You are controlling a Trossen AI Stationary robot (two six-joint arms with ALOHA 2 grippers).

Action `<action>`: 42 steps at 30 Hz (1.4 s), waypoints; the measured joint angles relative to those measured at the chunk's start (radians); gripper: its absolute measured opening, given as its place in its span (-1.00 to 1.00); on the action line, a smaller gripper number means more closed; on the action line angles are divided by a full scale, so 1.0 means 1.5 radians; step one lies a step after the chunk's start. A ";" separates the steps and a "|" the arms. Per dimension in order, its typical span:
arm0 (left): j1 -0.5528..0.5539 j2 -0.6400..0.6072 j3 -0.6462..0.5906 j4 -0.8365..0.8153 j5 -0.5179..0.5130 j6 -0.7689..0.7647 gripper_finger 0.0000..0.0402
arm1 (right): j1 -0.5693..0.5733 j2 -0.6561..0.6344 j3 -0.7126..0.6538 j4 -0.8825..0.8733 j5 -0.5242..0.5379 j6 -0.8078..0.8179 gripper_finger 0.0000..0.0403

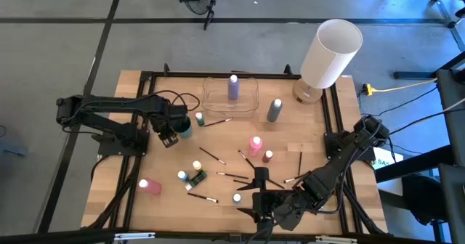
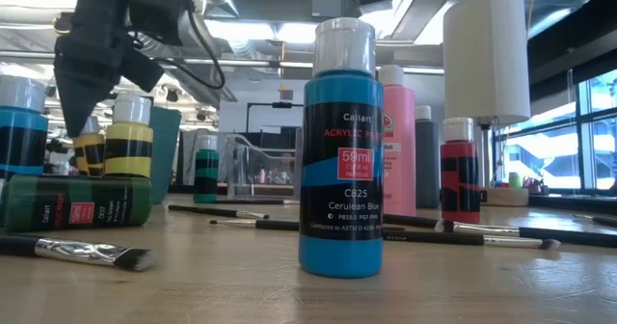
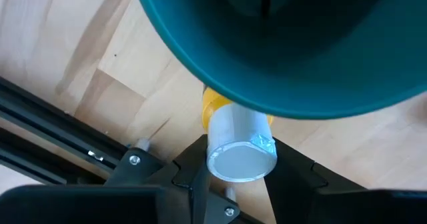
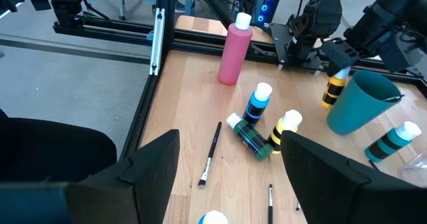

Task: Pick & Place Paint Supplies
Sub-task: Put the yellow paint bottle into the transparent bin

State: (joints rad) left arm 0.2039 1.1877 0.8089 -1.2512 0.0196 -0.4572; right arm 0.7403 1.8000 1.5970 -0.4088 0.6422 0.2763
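The yellow paint bottle (image 3: 235, 141) is clamped in the left end effector (image 1: 171, 133), cap toward the wrist, its long axis roughly along the fingers. It hangs just left of the teal cup (image 1: 184, 125), touching or nearly touching the rim; I judge the cup the receiving vessel. Left tabletop (image 1: 131, 171) frame rail lies close behind. The right end effector (image 1: 263, 202), spread and empty, waits at the near edge above a blue paint bottle (image 1: 237, 198).

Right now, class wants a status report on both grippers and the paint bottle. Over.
Left gripper shut on small yellow white-capped paint bottle, beside teal plastic cup. Right gripper open, waiting at table's near edge. Nothing blocking the cup.
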 joint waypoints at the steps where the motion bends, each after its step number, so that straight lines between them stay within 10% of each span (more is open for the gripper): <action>1: 0.000 0.000 0.000 0.000 0.000 0.000 -0.43 | 0.000 0.000 0.000 0.000 0.000 0.001 0.31; 42: -0.130 -0.001 0.045 -0.051 0.054 -0.089 -0.45 | 0.000 0.000 0.000 -0.001 0.000 0.003 0.31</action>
State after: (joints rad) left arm 0.0089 1.1858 0.8757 -1.3275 0.1007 -0.5902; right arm 0.7403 1.7997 1.5970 -0.4107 0.6422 0.2806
